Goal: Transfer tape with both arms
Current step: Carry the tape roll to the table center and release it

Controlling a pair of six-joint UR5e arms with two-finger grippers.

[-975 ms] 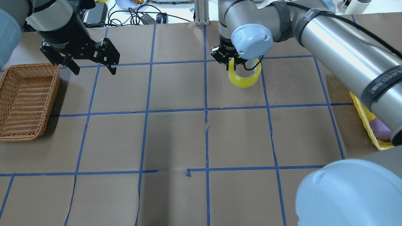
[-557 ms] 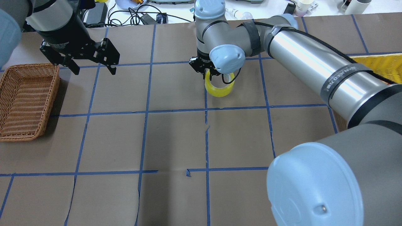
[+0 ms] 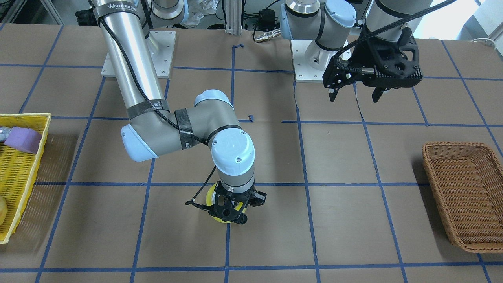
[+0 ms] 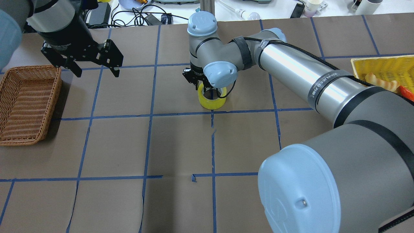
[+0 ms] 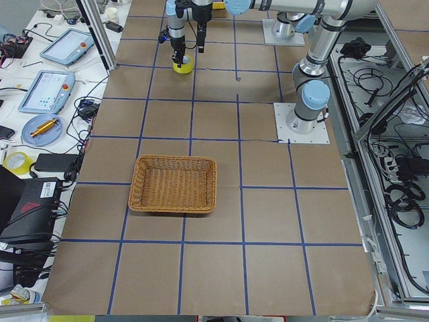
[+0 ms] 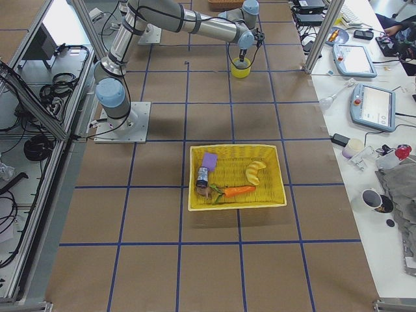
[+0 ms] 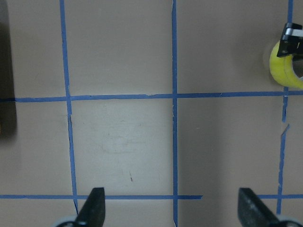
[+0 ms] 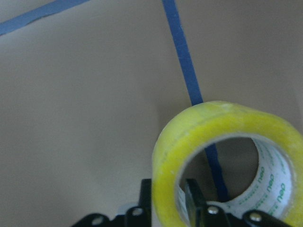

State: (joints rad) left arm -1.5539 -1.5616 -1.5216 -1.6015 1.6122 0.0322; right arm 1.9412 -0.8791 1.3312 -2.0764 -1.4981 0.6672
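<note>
We see the brown counter (image 4: 181, 145), with our right arm (image 4: 291, 77) stretched over its middle. By the wicker basket (image 4: 26, 103) our left gripper (image 4: 96, 72) hovers spread wide, empty. Our right gripper (image 4: 203, 88) pinches the tape (image 4: 212, 103) by its wall, one finger inside the ring, above a blue grid line (image 4: 212, 142) at mid-counter.

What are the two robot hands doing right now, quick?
Left gripper: open, holding nothing.
Right gripper: shut on the tape.

Yellow tape roll (image 4: 212, 103), white core, rim clamped in right gripper (image 4: 202, 89) at central gridline (image 4: 212, 139); left gripper (image 4: 97, 69) spread
</note>
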